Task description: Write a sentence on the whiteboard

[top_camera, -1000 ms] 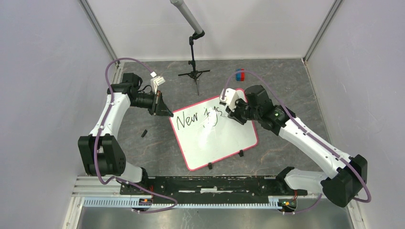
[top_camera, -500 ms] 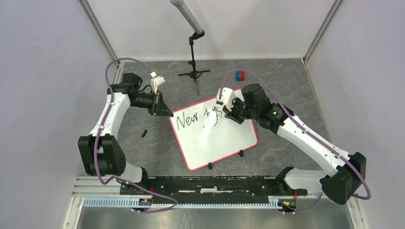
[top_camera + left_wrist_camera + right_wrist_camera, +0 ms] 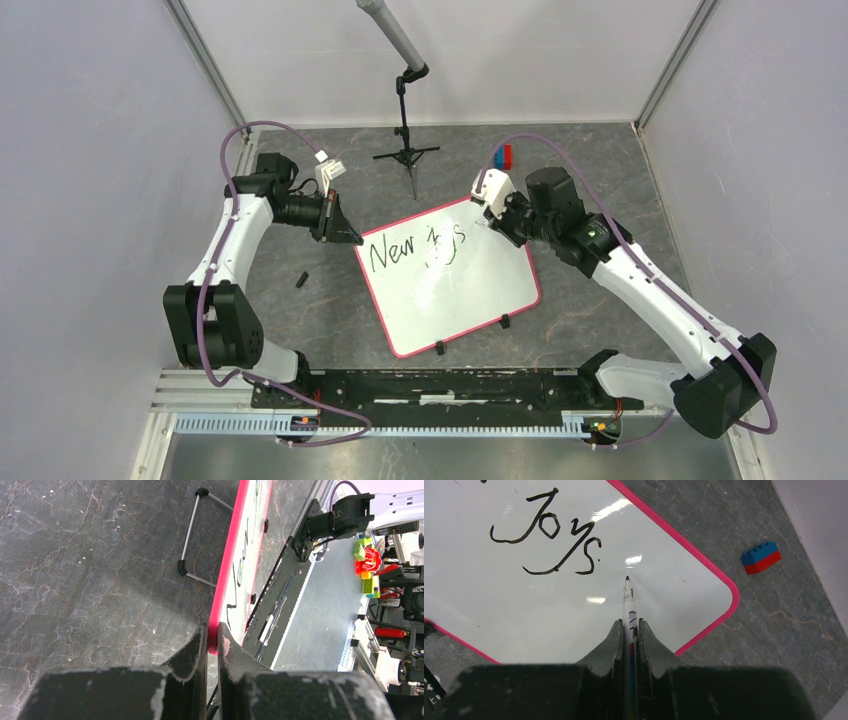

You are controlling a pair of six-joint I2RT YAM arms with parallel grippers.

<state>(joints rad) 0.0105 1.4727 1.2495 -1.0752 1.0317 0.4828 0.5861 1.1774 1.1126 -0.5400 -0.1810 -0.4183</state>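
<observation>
The whiteboard [image 3: 470, 290] lies tilted on the grey table, with "New joys" [image 3: 415, 247] written in black along its far side. My left gripper [image 3: 352, 238] is shut on the board's pink rim [image 3: 227, 570] at its left corner, one finger on each side [image 3: 212, 630]. My right gripper [image 3: 498, 222] is shut on a white marker [image 3: 629, 605]. The marker's black tip points at bare board just right of "Joys" [image 3: 549, 540], near the board's far right corner [image 3: 724, 605]. I cannot tell whether the tip touches the board.
A red and blue brick [image 3: 502, 156] lies beyond the board, and also shows in the right wrist view [image 3: 761, 557]. A microphone tripod [image 3: 407, 152] stands at the back. A small black cap [image 3: 300, 280] lies left of the board. Black clips [image 3: 504, 322] sit on the board's near rim.
My right gripper has moved right and back with the marker, off the word "joys", which now shows whole. The left arm and the board have not moved.
</observation>
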